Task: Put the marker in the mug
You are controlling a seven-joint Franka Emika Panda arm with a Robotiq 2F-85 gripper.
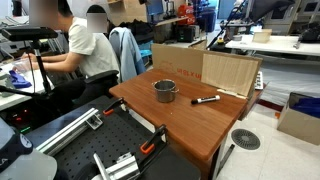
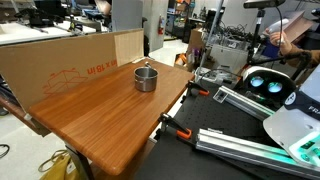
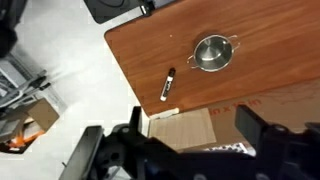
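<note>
The mug (image 1: 164, 90) is a short metallic grey cup standing upright on the wooden table (image 1: 190, 125). It also shows in an exterior view (image 2: 146, 78) and in the wrist view (image 3: 211, 52). The marker (image 1: 206, 99), slim and black with a light tip, lies flat on the table beside the mug, near the cardboard wall. In the wrist view the marker (image 3: 168, 85) lies apart from the mug. My gripper (image 3: 193, 135) is open and empty, high above the table's edge by the cardboard. It does not show in either exterior view.
A cardboard wall (image 1: 228, 72) (image 2: 70, 65) stands along one table edge. Orange clamps (image 1: 150, 147) (image 2: 175, 128) sit on the black robot base beside the table. A round grey vent (image 1: 245, 139) sits on the floor. A person (image 1: 85, 50) sits at a desk behind.
</note>
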